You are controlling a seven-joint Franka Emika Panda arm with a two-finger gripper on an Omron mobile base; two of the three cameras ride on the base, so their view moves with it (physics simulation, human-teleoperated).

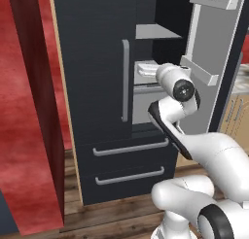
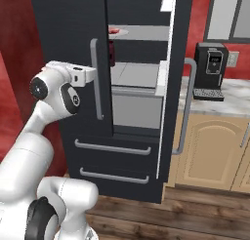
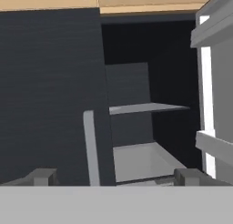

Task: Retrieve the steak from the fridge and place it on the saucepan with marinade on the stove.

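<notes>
The fridge (image 1: 92,63) is tall and charcoal-black, its left door shut and its right door (image 1: 216,53) swung open. On an upper shelf inside lies the steak (image 2: 113,31), a small pink-red lump on a pale plate. My gripper (image 3: 116,177) is open, nothing between its fingertips (image 3: 43,176). It faces the fridge opening at the level of the lower shelf and grey bin (image 3: 143,159). My white hand (image 2: 80,74) sits just right of the left door's bar handle (image 2: 95,78), below the steak's shelf. The saucepan, the marinade and the stove are out of view.
A small dark red can (image 2: 112,53) stands just below the steak's shelf. The open door carries grey bins (image 1: 199,70). To the right, a black coffee machine (image 2: 211,70) sits on a marble counter (image 2: 234,97) over wooden cabinets (image 2: 210,151). Two drawers (image 1: 129,160) are below.
</notes>
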